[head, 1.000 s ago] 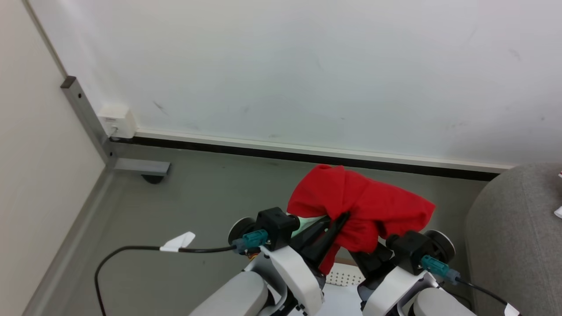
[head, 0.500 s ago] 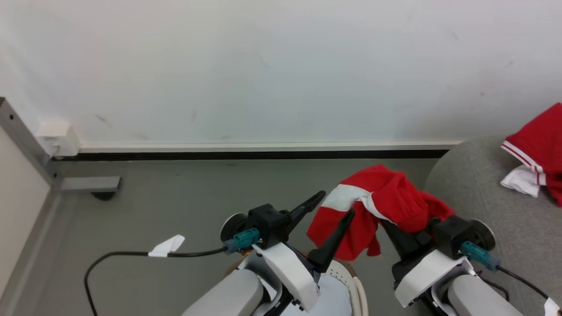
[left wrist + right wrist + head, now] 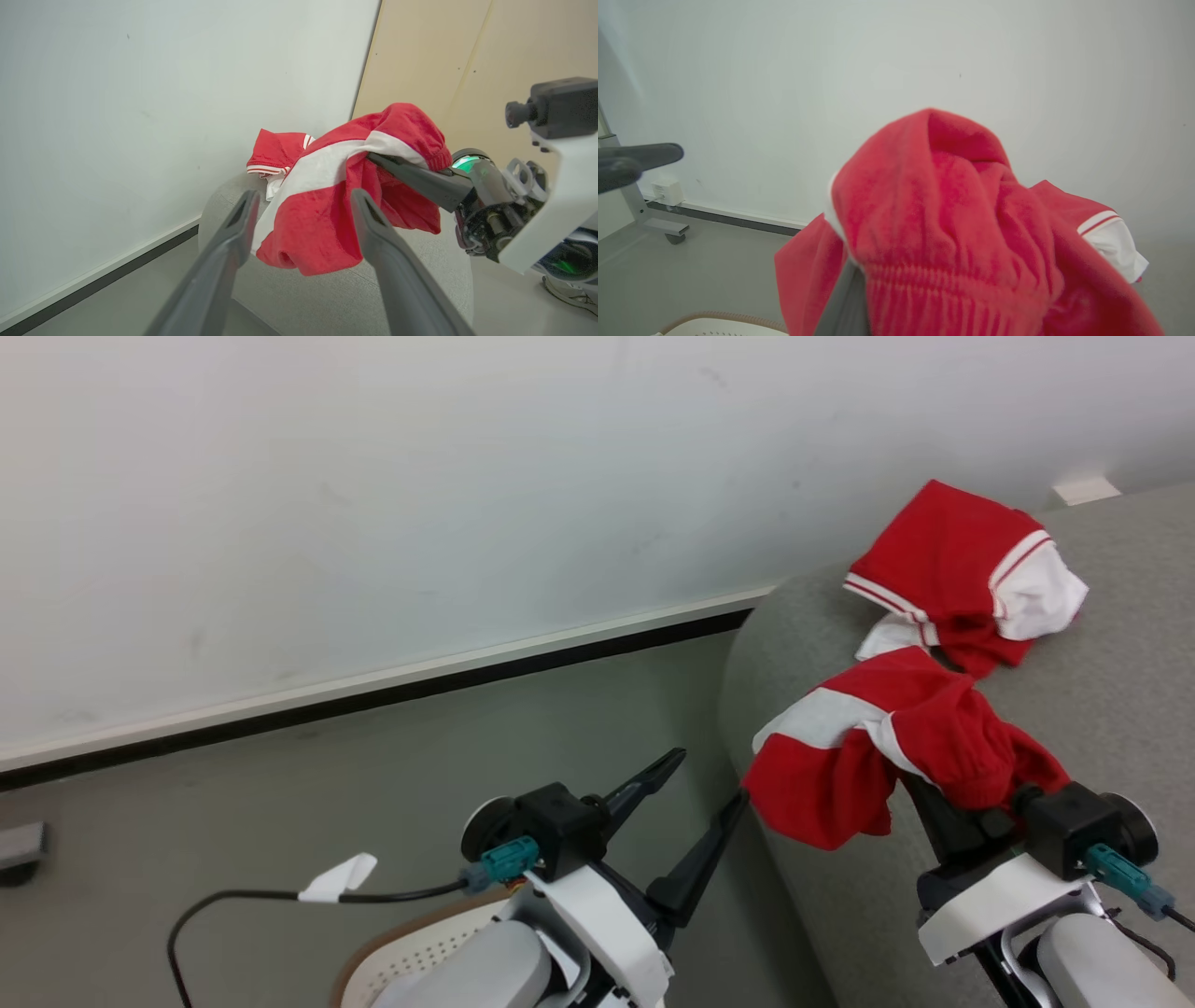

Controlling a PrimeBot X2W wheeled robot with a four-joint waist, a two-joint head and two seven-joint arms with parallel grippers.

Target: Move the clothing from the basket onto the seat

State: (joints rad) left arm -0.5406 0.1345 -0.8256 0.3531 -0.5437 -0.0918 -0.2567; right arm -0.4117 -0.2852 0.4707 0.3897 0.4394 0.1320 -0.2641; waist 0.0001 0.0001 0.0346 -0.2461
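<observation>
A red garment with a white panel hangs from my right gripper, which is shut on it, over the rounded end of the light grey seat. The cloth covers that gripper's fingertips in the head view. My left gripper is open and holds nothing, just left of the hanging garment. Another red and white garment lies on the seat behind it. A corner of the off-white perforated basket with its brown rim shows at the bottom, behind my left arm.
A white wall with a black baseboard runs behind the grey floor. A black cable with a white tag trails left of my left wrist. A metal frame foot and a wall box stand far left.
The head camera has swung right, bringing the seat into view. My left gripper has opened and let go of the red garment. My right gripper has carried it over the seat's end.
</observation>
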